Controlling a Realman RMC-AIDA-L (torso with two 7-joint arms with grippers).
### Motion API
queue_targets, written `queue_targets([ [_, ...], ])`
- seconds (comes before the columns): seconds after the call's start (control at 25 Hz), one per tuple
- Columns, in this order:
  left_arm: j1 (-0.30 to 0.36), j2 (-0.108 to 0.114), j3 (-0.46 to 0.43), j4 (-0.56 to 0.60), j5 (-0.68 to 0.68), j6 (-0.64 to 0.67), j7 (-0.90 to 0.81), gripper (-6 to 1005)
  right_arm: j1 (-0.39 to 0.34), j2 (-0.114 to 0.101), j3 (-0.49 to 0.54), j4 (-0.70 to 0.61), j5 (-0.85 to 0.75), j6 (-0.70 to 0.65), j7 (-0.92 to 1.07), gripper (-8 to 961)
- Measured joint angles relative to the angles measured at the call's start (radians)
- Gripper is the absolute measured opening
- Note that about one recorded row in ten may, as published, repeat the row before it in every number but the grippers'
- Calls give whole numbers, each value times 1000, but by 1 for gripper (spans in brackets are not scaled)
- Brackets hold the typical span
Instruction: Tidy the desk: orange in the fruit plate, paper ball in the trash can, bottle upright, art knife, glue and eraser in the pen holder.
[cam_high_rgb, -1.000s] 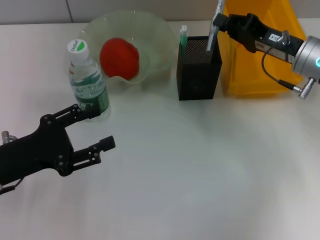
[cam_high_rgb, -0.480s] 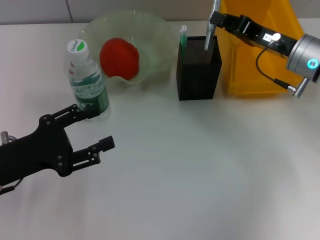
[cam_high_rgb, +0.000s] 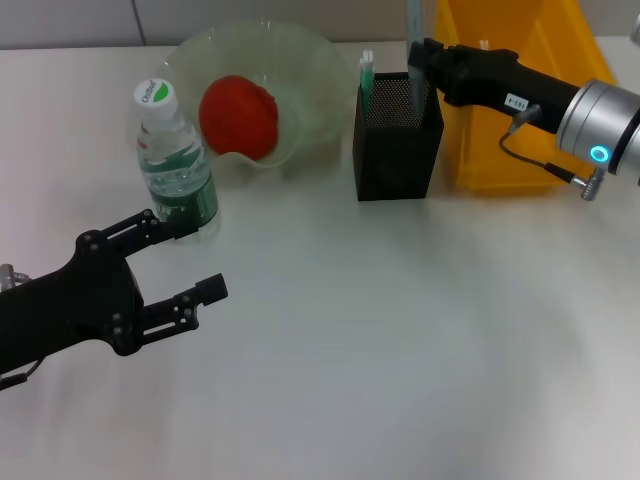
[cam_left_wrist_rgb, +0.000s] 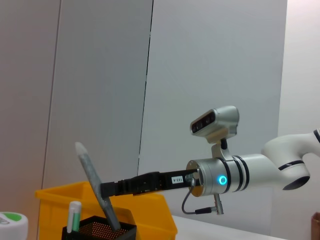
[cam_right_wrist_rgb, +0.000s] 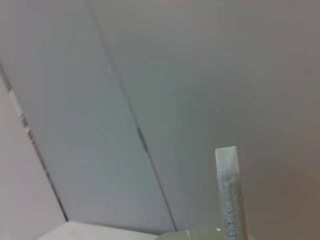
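1. The grey stick-shaped item (cam_high_rgb: 413, 60), which I judge to be the art knife or the glue (I cannot tell which), stands with its lower end inside the black mesh pen holder (cam_high_rgb: 397, 150) and its upper end above the rim. In the left wrist view it leans, not upright (cam_left_wrist_rgb: 97, 187).
2. The right gripper (cam_high_rgb: 425, 62) is closed on this item, just above the holder's rim. The arm reaches in from the right, over the yellow trash can (cam_high_rgb: 520, 150).
3. A green-and-white stick (cam_high_rgb: 366, 72) is already in the holder, at the corner nearest the plate.
4. The orange (cam_high_rgb: 238, 115) lies in the clear fruit plate (cam_high_rgb: 300, 60), and the bottle (cam_high_rgb: 175, 165) stands upright just beside the plate. These parts look finished. I see no paper ball and no eraser.
5. The left gripper (cam_high_rgb: 180, 265) hovers well above the table (cam_high_rgb: 400, 350), near the bottle, with its fingers spread apart and holding nothing.
6. In my judgement the step is to lower the item fully and let go. Risks:
   - If the claw opens while the item leans, it may tip toward the rim and fall out, perhaps into the trash can beside it.
   - If the arm pulls sideways while retreating, the fingers may catch the rim and drag or tip the light holder.
   - The item could press against the green-and-white stick and jam.
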Motion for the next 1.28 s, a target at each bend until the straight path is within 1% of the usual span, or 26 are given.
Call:
queue_targets([
  [0.2, 0, 2, 0, 0, 0, 5, 0, 768, 2, 2, 4, 20, 0, -42, -216, 117],
  [0.32, 0, 3, 0, 0, 0, 7, 0, 768, 1, 2, 3, 20, 1, -43, -261, 117],
  [0.96, 0, 5, 0, 0, 0, 9, 0, 769, -5, 1, -1, 15, -1, -50, -302, 118],
  [1.28, 0, 5, 0, 0, 0, 9, 0, 768, -9, 0, -2, 18, 0, -69, -330, 441],
])
